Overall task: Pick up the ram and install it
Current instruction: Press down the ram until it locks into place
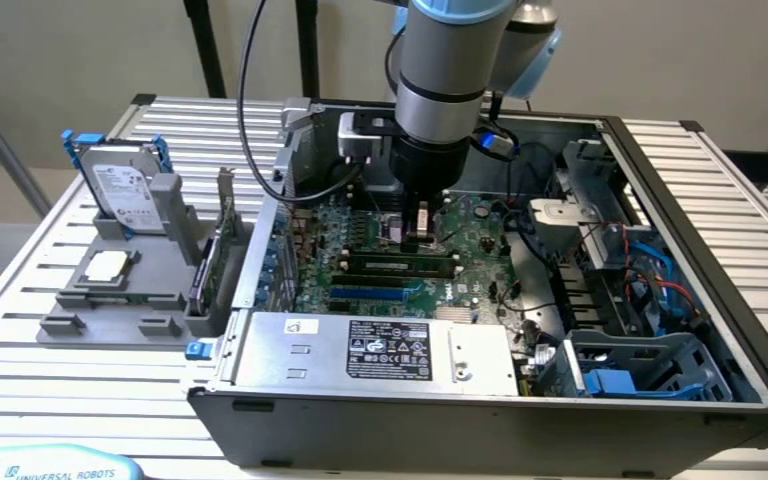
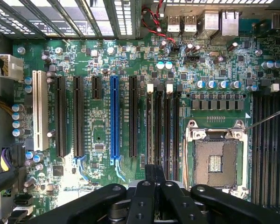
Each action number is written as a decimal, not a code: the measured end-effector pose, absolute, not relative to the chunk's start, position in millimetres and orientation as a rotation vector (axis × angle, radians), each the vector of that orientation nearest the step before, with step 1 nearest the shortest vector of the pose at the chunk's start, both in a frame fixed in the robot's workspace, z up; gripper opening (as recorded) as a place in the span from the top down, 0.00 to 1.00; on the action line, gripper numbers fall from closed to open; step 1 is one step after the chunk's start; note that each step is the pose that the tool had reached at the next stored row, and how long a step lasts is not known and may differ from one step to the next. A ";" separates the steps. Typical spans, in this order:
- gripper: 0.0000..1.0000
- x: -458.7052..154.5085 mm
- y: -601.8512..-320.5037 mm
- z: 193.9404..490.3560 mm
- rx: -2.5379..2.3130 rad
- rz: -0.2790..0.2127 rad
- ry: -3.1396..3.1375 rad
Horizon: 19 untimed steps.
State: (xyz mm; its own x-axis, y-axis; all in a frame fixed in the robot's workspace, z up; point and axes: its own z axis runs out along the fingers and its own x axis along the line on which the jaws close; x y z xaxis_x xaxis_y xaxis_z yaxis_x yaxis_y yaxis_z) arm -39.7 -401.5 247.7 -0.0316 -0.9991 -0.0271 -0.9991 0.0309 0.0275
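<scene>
Closest, the black two-fingered gripper (image 2: 154,175) is clenched over the green motherboard (image 2: 102,140). Farther off, a long green ram stick (image 1: 395,266) already lies along a black memory slot, apparently installed or nearly so.

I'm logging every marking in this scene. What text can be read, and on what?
"UNIVERSAL ROBOTS": on the pale blue casing at the exterior view's lower left corner.
Power supply label: print too small to read.
Hard drive label: too small.
Motherboard markings: too small.

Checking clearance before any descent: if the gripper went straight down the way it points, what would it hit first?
Most likely the motherboard beside the ram seated in its slot; the gripper hangs shut just above it, though depth is unclear.
</scene>
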 end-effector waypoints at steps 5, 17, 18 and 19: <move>0.89 -39.8 -401.5 243.6 -2.186 0.061 2.255; 0.89 -41.9 -401.7 225.5 -2.187 0.060 2.256; 0.89 -41.9 -401.6 224.7 -2.186 0.060 2.256; 0.89 -41.9 -401.6 224.5 -2.186 0.060 2.256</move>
